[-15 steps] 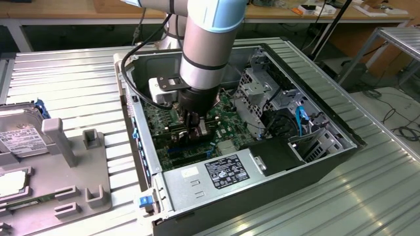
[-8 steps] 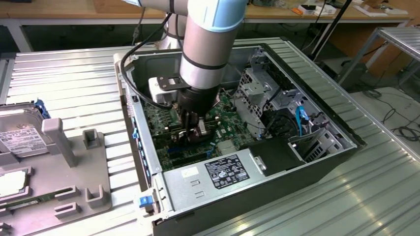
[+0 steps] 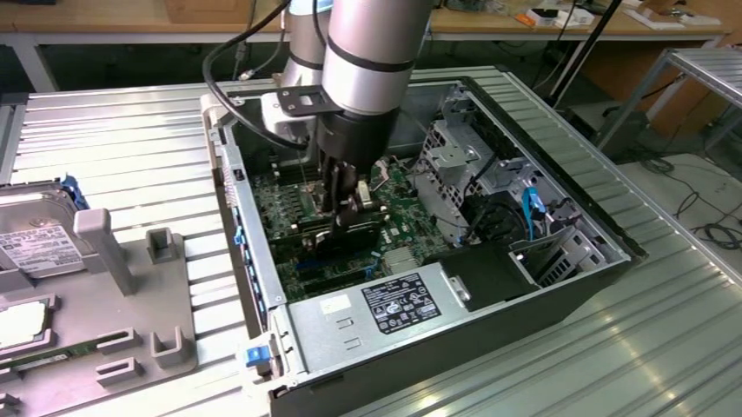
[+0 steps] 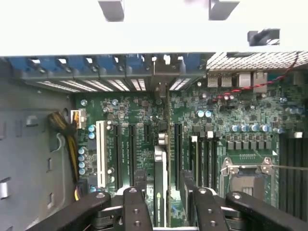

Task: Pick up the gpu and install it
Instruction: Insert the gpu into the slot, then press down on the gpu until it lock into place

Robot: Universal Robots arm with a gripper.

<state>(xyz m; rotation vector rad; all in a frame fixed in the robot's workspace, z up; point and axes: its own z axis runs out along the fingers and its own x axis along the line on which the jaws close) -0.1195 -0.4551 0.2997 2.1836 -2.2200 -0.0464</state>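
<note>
Ribbed metal desk (image 3: 139, 156) carries an open PC case (image 3: 579, 287) with green motherboard (image 4: 250, 110), power supply (image 3: 383, 308) wearing a black label too small to read. Arm (image 3: 365, 61) reaches inside; gpu (image 4: 161, 168) stands on edge in a motherboard slot, bracket at the rear wall. Tool (image 4: 163, 197) straddles it, fingers (image 4: 137, 197) spread, apparently clear of the card.

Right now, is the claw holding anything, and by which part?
Nothing looks gripped. The claw is open, its fingers on either side of the gpu with gaps showing; the gpu stands on edge in a motherboard slot.
</note>
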